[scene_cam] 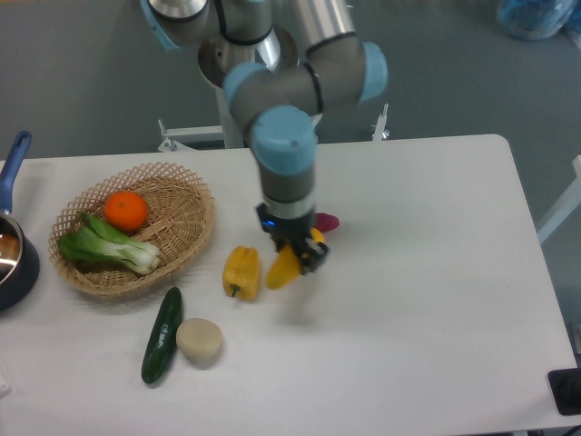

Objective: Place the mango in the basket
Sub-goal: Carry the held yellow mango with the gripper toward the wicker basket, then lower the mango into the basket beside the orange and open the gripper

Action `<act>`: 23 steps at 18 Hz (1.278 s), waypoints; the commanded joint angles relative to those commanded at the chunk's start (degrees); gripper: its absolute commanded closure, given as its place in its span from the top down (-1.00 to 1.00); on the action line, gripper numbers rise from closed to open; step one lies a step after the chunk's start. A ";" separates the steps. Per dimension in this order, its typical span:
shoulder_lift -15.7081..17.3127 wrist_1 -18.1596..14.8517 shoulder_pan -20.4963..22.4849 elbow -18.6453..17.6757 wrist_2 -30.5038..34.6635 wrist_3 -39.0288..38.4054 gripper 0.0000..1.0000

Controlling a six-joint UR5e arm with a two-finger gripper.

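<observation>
My gripper is shut on the mango, a smooth yellow-orange fruit that hangs tilted below the fingers, above the table's middle. It is just right of the yellow bell pepper. The wicker basket lies to the left, well apart from the gripper, and holds a round orange and a bok choy.
A purple sweet potato shows partly behind the gripper. A cucumber and a pale round potato lie in front of the basket. A dark pot with a blue handle stands at the left edge.
</observation>
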 joint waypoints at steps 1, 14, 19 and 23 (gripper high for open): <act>1.23 0.00 -1.59 -0.18 0.00 -1.84 0.09; 10.82 2.37 -11.70 -13.27 0.53 -7.84 0.09; 10.82 4.13 -15.13 -15.29 1.67 -7.75 0.14; 9.86 5.62 -16.27 -16.97 1.76 -7.75 0.26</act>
